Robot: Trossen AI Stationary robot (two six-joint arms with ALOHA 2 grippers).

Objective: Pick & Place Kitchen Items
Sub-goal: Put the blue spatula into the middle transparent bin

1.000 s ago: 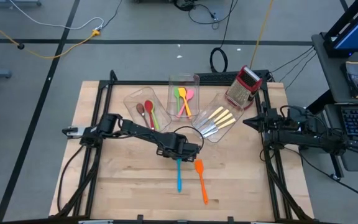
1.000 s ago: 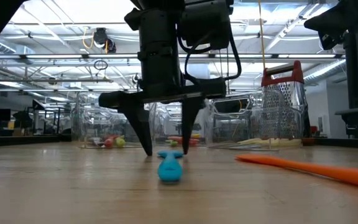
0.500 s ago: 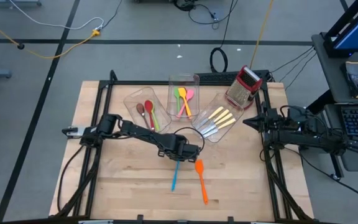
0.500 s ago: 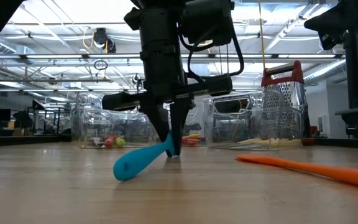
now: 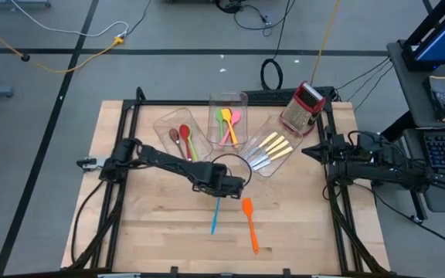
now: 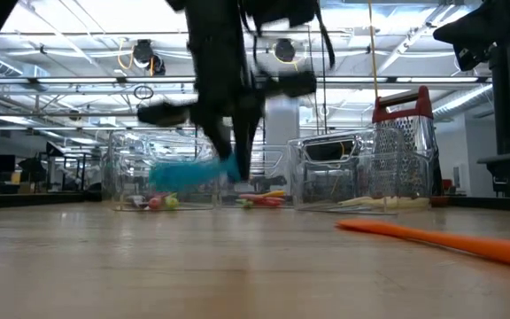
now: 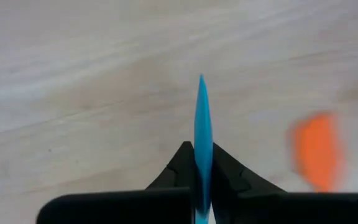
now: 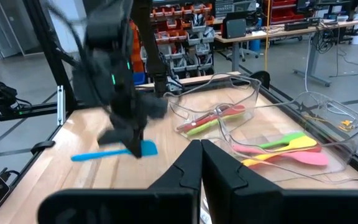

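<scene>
The blue spatula (image 5: 215, 216) hangs clear of the wooden table (image 5: 145, 232) near its middle, clamped at one end in the left gripper (image 5: 221, 193). An orange spatula (image 5: 249, 224) lies just beside it. The right gripper (image 5: 309, 150), fingers closed on nothing, waits at the right edge.

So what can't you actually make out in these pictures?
- Blue spatula, low view: smeared by motion, its shape is unclear.
- Its held end, left wrist view: hidden inside the shut left claw.
- Orange spatula, left wrist view: a blur, cut by the claw's body.
- Cream-handled cutlery, low view: too bunched up to tell apart.
</scene>
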